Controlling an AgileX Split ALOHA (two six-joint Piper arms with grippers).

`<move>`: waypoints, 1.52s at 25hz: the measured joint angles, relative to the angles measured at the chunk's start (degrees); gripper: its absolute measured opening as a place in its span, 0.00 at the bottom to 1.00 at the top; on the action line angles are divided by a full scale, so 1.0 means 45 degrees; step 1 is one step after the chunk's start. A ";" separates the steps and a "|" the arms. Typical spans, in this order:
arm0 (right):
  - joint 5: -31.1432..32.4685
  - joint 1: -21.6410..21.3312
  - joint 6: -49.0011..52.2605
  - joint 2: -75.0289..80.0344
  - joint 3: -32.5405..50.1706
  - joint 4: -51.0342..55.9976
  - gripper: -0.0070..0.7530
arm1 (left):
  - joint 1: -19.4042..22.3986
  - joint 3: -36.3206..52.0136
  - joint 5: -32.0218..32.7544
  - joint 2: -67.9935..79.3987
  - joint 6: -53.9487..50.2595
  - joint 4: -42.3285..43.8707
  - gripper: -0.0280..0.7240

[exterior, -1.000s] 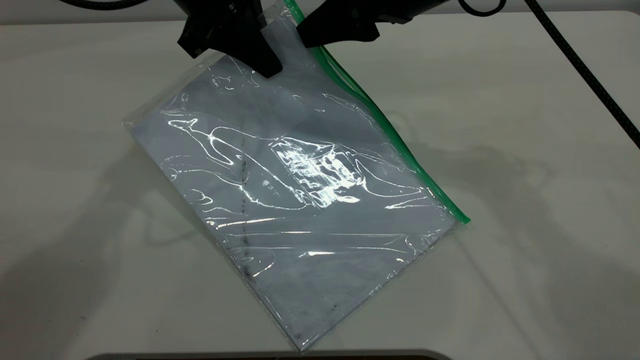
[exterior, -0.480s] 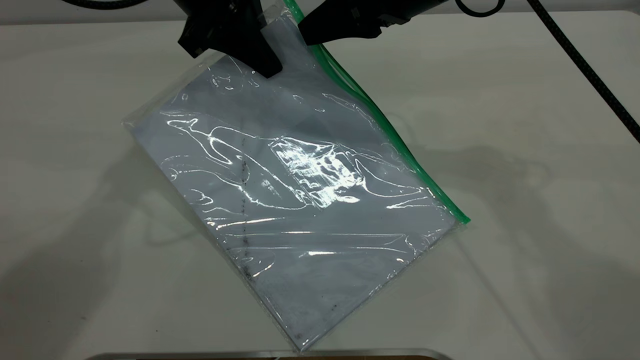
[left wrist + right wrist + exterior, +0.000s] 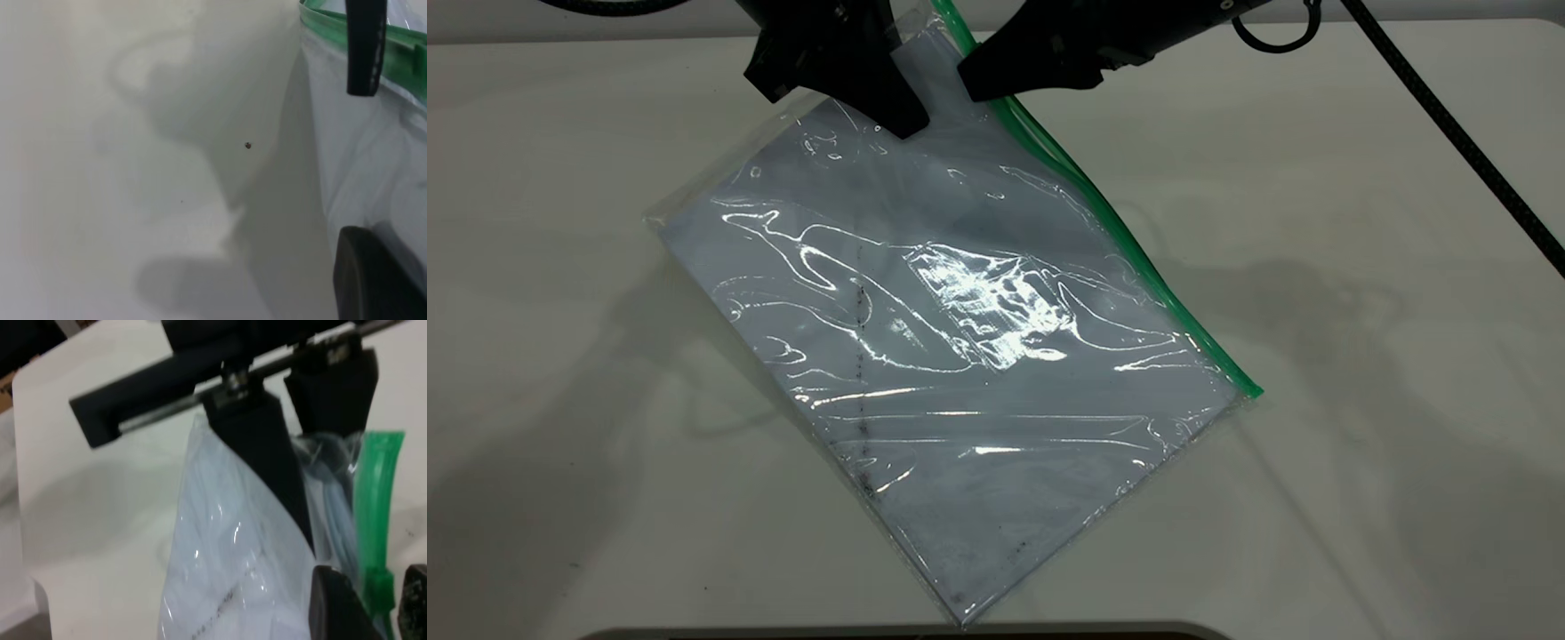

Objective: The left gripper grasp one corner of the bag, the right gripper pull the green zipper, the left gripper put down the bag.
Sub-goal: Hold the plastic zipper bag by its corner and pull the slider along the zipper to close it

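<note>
The bag (image 3: 960,356) is a clear pouch with white paper inside, lying slanted on the table with its far corner lifted. My left gripper (image 3: 903,116) is shut on that far corner; its black fingers (image 3: 267,447) show clamped on the plastic in the right wrist view. The green zipper (image 3: 1129,258) runs along the bag's right long edge. My right gripper (image 3: 974,84) is at the zipper's far end, right beside the left gripper. In the right wrist view its fingers (image 3: 337,607) stand apart on either side of the small green slider tab (image 3: 381,587).
A braided black cable (image 3: 1449,116) crosses the table's far right. A dark-rimmed object (image 3: 907,631) lies at the near edge. The white table (image 3: 1360,444) surrounds the bag on all sides.
My right gripper has shifted slightly nearer along the zipper's far end, and its cable has swung with it. The left gripper and the bag have not moved.
</note>
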 joint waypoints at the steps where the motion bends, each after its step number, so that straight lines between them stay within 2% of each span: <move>1: 0.0030 0.0000 0.0000 0.0000 0.0000 0.0092 0.37 | 0.0000 0.0000 0.0000 0.0000 0.0000 0.0000 0.12; 6: 0.0248 0.0000 -0.0013 0.0000 0.0000 0.0466 0.37 | 0.0000 0.0000 0.0000 0.0000 0.0000 0.0000 0.12; 9: 0.0263 0.0000 -0.0025 0.0000 0.0000 0.0505 0.32 | 0.0000 0.0000 0.0000 0.0000 0.0000 0.0000 0.12; 11: 0.0262 0.0000 -0.0025 0.0000 0.0000 0.0516 0.25 | 0.0000 0.0000 0.0000 0.0000 0.0000 0.0000 0.12; 14: 0.0262 0.0000 -0.0043 0.0000 0.0000 0.0516 0.10 | 0.0000 0.0000 0.0000 0.0000 0.0000 0.0000 0.12; 16: 0.0262 0.0000 -0.0089 0.0000 0.0000 0.0445 0.06 | 0.0000 0.0000 0.0000 0.0000 0.0000 0.0000 0.12; 29: -0.0409 0.0024 -0.0155 -0.0025 -0.0043 -0.0578 0.06 | -0.0045 0.0036 -0.0302 -0.0168 -0.0003 -0.0023 0.11; 38: -0.1096 0.0024 -0.0194 -0.0050 -0.0145 -0.0453 0.06 | 0.0455 0.0106 -0.0327 -0.0339 0.0492 -0.1264 0.11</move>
